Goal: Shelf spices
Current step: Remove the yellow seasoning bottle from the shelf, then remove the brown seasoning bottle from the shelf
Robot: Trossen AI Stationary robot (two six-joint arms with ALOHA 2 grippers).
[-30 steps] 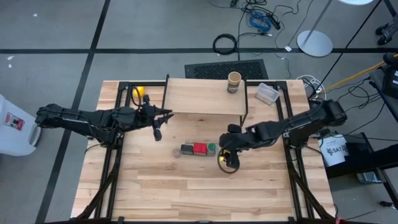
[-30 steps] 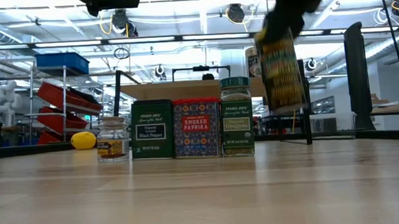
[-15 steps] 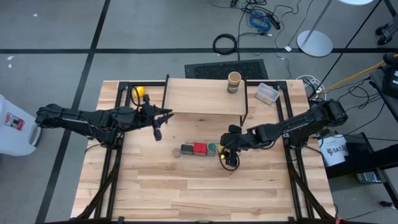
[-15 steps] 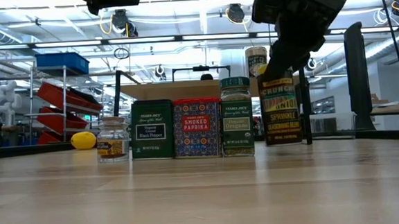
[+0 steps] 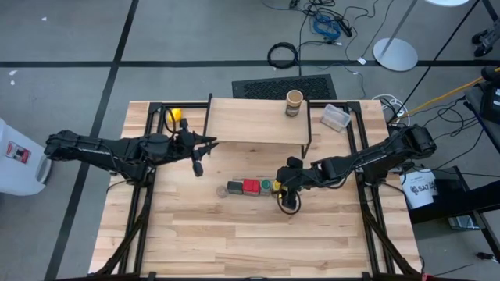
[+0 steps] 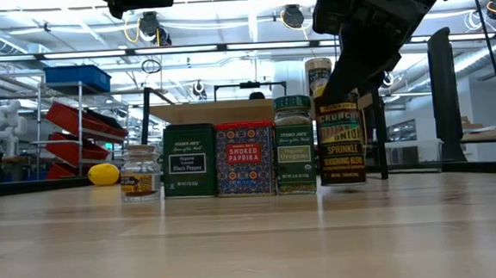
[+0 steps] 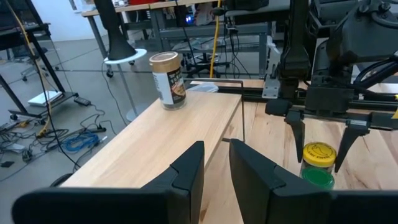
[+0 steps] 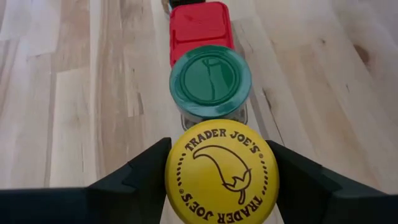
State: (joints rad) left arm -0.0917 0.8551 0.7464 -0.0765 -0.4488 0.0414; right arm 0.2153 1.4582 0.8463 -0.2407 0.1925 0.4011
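Several spices stand in a row on the table: a tiny jar (image 5: 221, 190), a dark box (image 5: 235, 187), a red tin (image 5: 251, 186) and a green-lidded jar (image 5: 266, 186). Right of them, the yellow-lidded jar (image 6: 342, 150) stands upright beside the green-lidded jar (image 6: 294, 145), with my right gripper (image 8: 222, 180) shut on it. A tan jar (image 5: 294, 102) stands on the shelf (image 5: 250, 123) behind the row. My left gripper (image 5: 207, 145) hovers left of the shelf, its fingers (image 7: 186, 171) a narrow gap apart with nothing between them. My right gripper pinches the yellow lid (image 8: 186, 186) of the jar between its two fingers, one on either side of the rim. The fingers (image 8: 140, 177) slant down from above and from the table's right. The jar hangs upright, its base at the table top; whether it rests there I cannot tell.
A clear tub (image 5: 336, 117) sits at the far right beside the shelf. A yellow ball (image 5: 173, 115) lies at the far left behind my left arm. Black frame bars (image 5: 363, 156) run along both table sides. Bare wood lies toward the near edge.
My right gripper has come down and a little toward the table's left with the yellow-lidded jar. The jar hung high and tilted a second ago; it now stands upright close beside the green-lidded jar, down at table level.
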